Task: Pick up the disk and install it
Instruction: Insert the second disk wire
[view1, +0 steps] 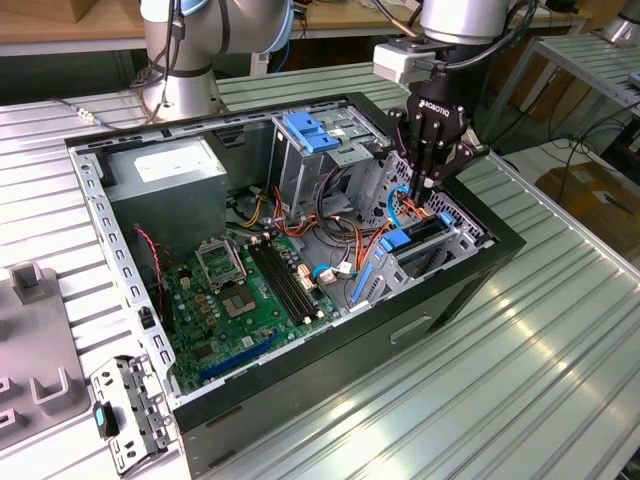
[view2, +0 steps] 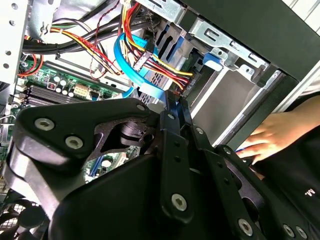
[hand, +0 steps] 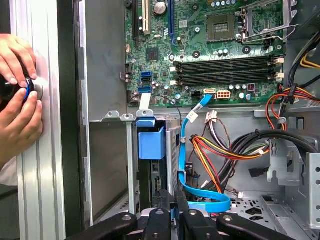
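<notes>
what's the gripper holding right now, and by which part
Cannot be told for certain. The gripper has its fingers shut together low in the drive bay, right by the disk, but the contact point itself is hidden.

The gripper (view1: 428, 185) is blocking its own fingertips in both wrist views, so whether anything is sitting between them cannot be told. Just beneath it, the disk (hand: 151, 165) is standing mostly buried in its bay, only its dark top edge and blue rail ends showing. Beside the gripper, a person's hands (hand: 17, 95) are running off the picture's edge, covering a small round object.
</notes>
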